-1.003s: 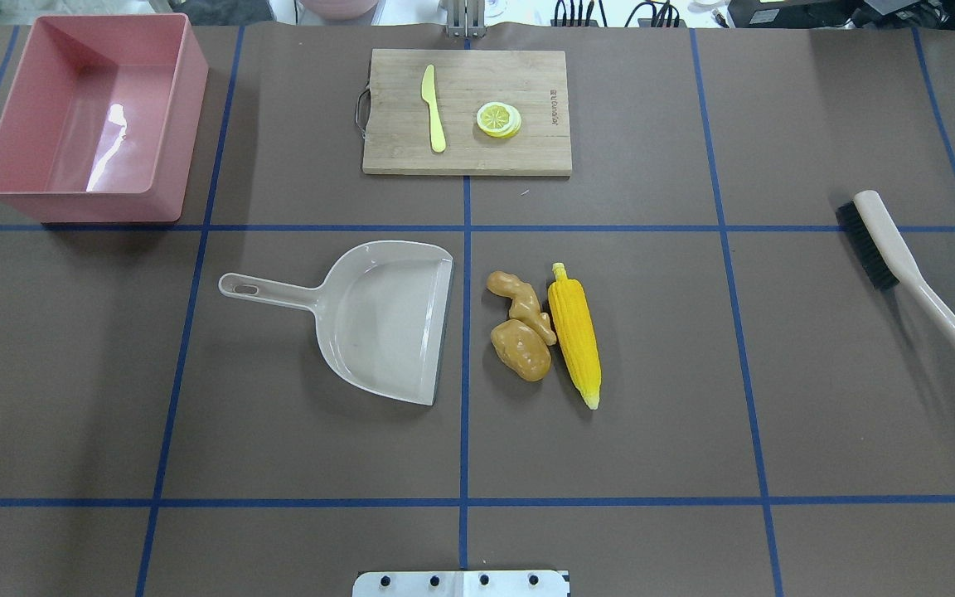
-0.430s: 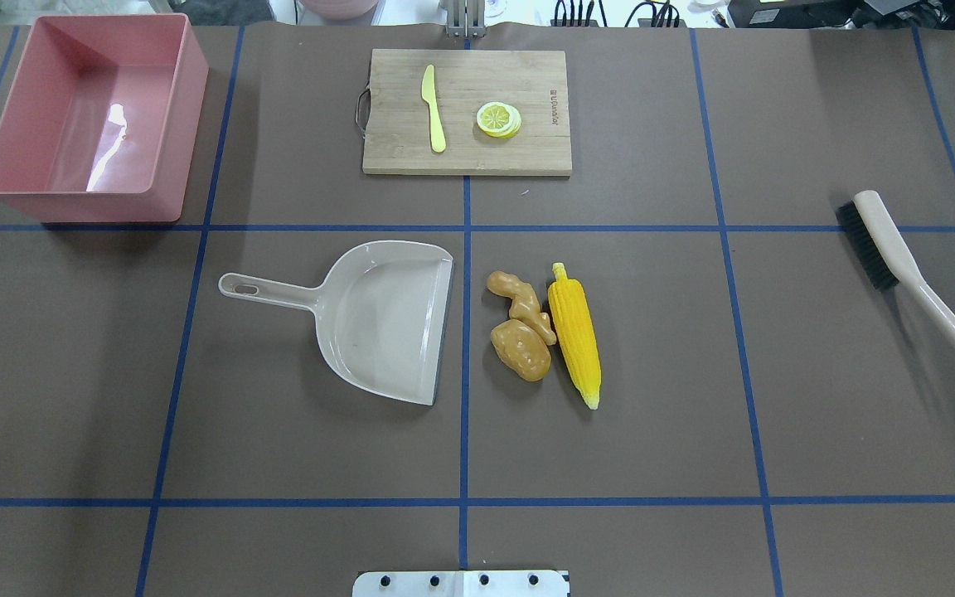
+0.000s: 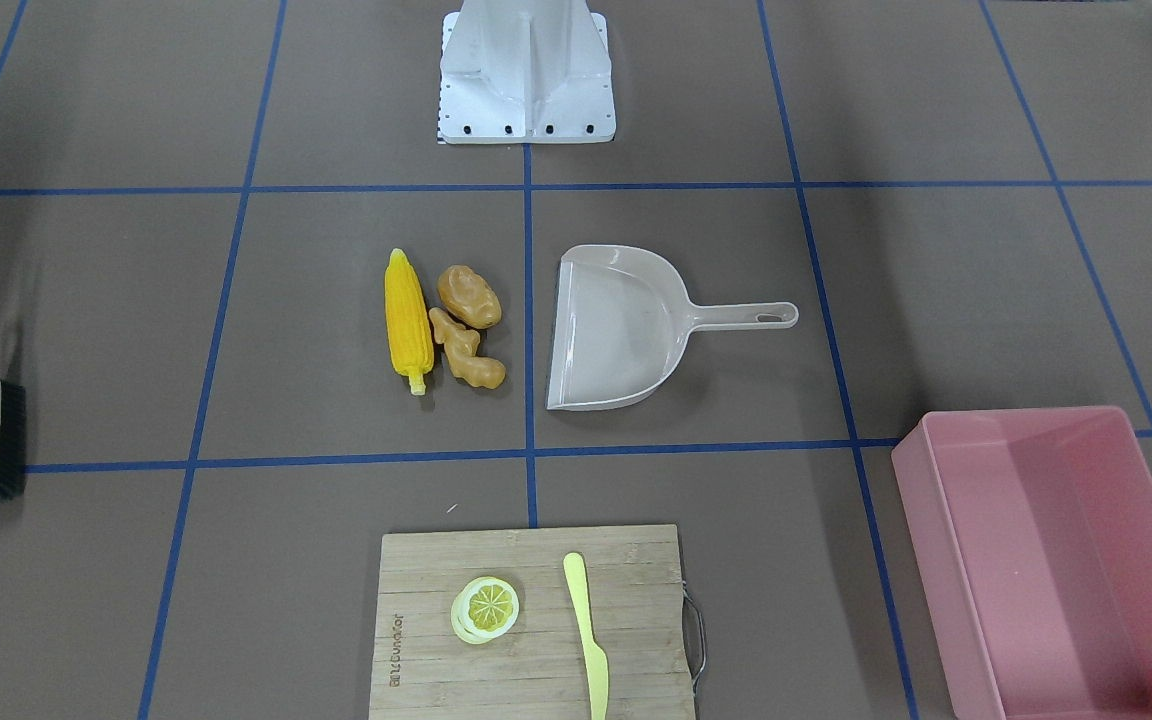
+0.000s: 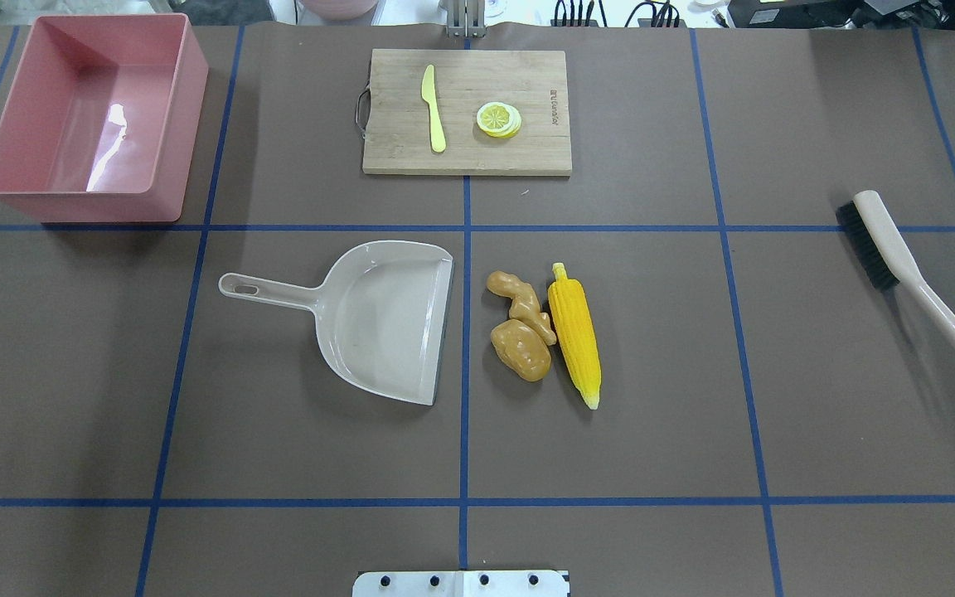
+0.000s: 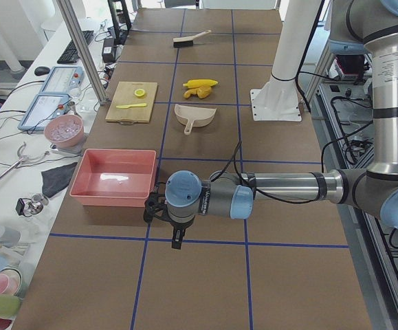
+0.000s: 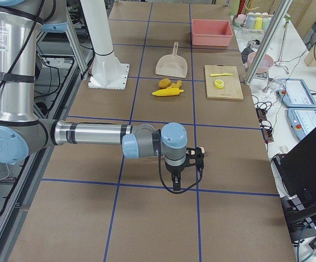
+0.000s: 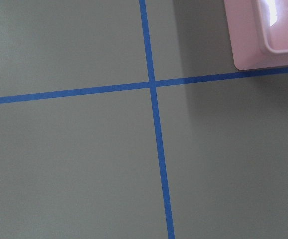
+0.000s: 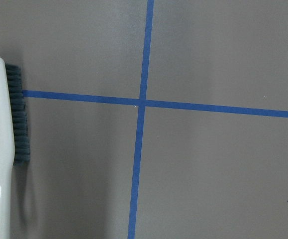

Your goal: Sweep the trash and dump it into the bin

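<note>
The trash lies together at mid-table: a yellow corn cob (image 4: 574,332), a brown potato (image 4: 521,351) and a knobbly tan ginger root (image 4: 521,300), just right of the beige dustpan's (image 4: 386,319) open mouth. The empty pink bin (image 4: 191,124) stands at the far left corner. A beige brush (image 4: 900,257) with dark bristles lies at the right. My left gripper (image 5: 150,212) hovers near the bin's side and shows only in the exterior left view. My right gripper (image 6: 196,160) hovers near the brush and shows only in the exterior right view. I cannot tell whether either is open or shut.
A wooden cutting board (image 4: 519,79) at the far middle carries a yellow knife (image 4: 433,108) and a lemon slice (image 4: 499,118). The robot's base plate (image 4: 461,583) sits at the near edge. Blue tape lines grid the brown table.
</note>
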Robot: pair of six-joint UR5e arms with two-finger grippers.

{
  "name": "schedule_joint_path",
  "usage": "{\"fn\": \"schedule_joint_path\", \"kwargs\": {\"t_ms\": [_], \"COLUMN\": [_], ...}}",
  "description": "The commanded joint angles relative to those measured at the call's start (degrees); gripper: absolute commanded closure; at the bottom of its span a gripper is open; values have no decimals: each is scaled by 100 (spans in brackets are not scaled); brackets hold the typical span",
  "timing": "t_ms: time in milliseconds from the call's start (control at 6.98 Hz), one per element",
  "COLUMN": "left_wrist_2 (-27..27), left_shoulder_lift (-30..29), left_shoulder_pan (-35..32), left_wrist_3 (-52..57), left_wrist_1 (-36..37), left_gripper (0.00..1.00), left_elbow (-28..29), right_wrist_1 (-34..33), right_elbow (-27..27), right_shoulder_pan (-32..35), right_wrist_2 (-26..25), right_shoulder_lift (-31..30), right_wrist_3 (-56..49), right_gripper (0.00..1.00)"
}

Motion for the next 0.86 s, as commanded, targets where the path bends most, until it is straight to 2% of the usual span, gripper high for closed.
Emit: {"fn": "schedule_joint_path", "kwargs": {"t_ms": [0, 143, 430, 573, 717], "left_wrist_2": [-409, -412, -447, -447, -403], "left_shoulder_lift": [-24, -102, -662, -866, -981], "left_shoulder_pan": [9, 87, 744, 1148, 1317], "left_wrist_3": [1, -8, 27, 45, 45], "left_wrist_1": [15, 6, -29, -412, -1364], "left_gripper": [2, 2, 2, 2, 2], "left_elbow": [-372, -469, -540, -558, -532], "right_wrist_1": [1, 1, 1, 1, 10], "right_elbow": [14, -12, 111, 94, 85], "right_shoulder_pan": [0, 0, 0, 0, -17], "right_wrist_2": [-16, 1, 19, -7, -16], "right_shoulder_lift": [-46, -72, -63, -90, -72], "right_wrist_3": [8, 26, 26, 17, 34], "right_gripper": [0, 0, 0, 0, 0]}}
